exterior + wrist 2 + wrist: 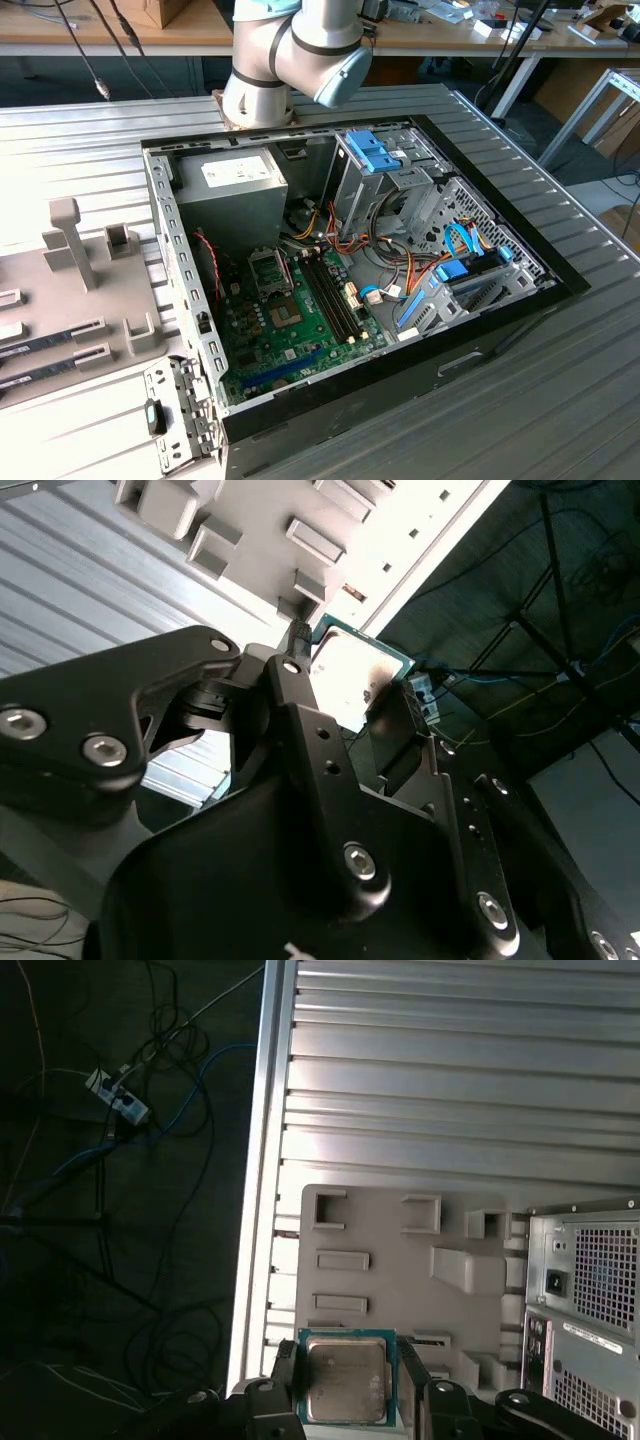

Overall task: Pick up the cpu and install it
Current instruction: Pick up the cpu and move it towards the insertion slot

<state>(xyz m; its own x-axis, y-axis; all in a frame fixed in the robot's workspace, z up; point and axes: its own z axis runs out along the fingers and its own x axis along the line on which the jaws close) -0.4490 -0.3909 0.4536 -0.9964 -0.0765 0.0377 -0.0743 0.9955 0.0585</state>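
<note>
The cpu [345, 1378], a small square chip with a dull silver top and a green rim, sits between the two black fingers [285, 1380] of my gripper [348, 1392], which is shut on its opposite edges. In the second wrist view the cpu [345, 665] shows past the black linkage of the gripper [352, 702]. It hangs high over the grey fixture tray [400, 1260]. In the exterior view the open computer case [200, 350] lies on the table, with the green motherboard [285, 335] and its silver socket frame [270, 268] showing inside.
The arm's grey and blue joints [300, 50] stand behind the case. The grey tray [70, 290] with raised blocks lies on the exterior view's left. Inside the case are memory sticks [330, 290], a power supply [230, 185], drive cages and cables [400, 230]. The ribbed table's edge [255, 1210] borders dark floor with cables.
</note>
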